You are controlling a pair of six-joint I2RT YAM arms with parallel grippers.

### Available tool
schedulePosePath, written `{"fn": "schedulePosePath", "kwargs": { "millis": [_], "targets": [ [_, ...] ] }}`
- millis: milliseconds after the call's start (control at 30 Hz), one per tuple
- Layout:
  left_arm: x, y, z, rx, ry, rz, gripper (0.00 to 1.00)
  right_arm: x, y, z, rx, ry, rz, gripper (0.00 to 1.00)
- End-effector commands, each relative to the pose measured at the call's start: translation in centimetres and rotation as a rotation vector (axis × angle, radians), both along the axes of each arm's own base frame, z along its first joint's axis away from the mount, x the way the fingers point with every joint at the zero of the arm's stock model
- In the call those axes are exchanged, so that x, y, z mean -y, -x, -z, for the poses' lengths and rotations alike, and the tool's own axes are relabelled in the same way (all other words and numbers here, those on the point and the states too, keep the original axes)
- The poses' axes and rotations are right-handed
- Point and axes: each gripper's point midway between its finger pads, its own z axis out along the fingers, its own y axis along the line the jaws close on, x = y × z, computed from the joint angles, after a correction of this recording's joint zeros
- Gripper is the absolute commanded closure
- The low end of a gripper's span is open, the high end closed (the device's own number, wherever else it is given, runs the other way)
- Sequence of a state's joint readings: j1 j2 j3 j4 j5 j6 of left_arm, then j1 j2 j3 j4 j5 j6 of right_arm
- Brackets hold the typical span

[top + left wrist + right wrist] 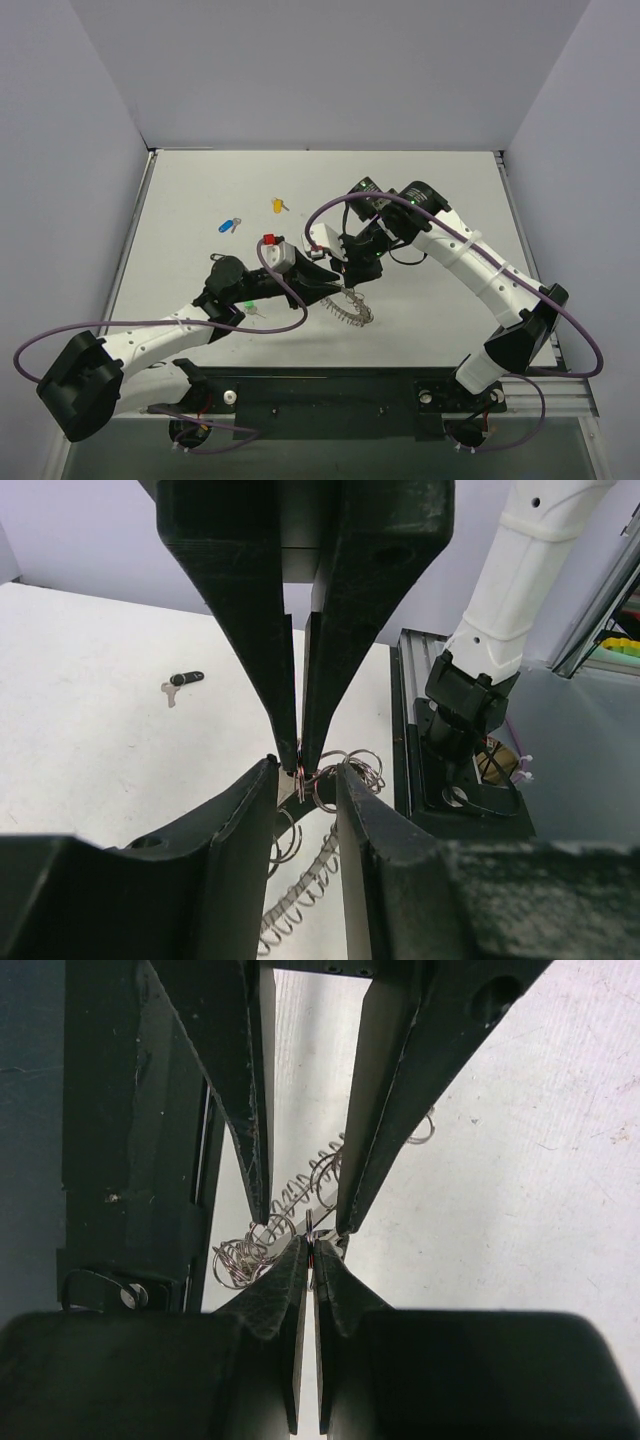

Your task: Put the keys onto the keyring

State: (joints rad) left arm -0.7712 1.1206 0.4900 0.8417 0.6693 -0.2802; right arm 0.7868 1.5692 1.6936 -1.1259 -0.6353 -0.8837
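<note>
Keyring (355, 310): beaded coil of silver wire, near the front middle of the table (430, 190). Far end hangs in the air, near end rises to where both grippers meet.

Right gripper (312, 1245): jaws clenched tip to tip on a small metal piece (310, 1232) with a reddish glint, right at the ring's loops. Key or loop, cannot tell.

Left gripper (335, 287): jaws stand apart, its fingers (245, 810) straddling the right gripper's tips with wire loops between them. Whether they press on the ring, cannot tell.

Keys loose on the table:
- blue-headed key (230, 225) and yellow-headed key (279, 205), well apart from the ring, farther back and to the left
- green-headed key (250, 306), beside the left forearm
- dark-headed key (184, 680), seen from the left wrist, lying flat and clear of both grippers
</note>
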Motion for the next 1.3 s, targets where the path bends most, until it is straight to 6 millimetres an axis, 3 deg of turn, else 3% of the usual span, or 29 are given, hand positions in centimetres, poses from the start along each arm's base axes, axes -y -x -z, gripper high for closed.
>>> {"fn": "schedulePosePath", "kwargs": {
  "millis": [0, 800, 1267],
  "targets": [
    [0.6, -0.4, -2.6, 0.063, 0.051, -0.012, 0.61, -0.5, 0.2, -0.9, -0.017, -0.019, 0.003, 1.0],
    [0.9, -0.9, -0.2, 0.072, -0.055, -0.042, 0.65, -0.5, 0.1, -1.2, -0.031, -0.037, 0.031, 1.0],
    [1.1, -1.0, -0.7, 0.085, -0.049, -0.043, 0.72, -0.7, 0.1, -1.3, -0.04, -0.044, 0.032, 1.0]
  ]
}}
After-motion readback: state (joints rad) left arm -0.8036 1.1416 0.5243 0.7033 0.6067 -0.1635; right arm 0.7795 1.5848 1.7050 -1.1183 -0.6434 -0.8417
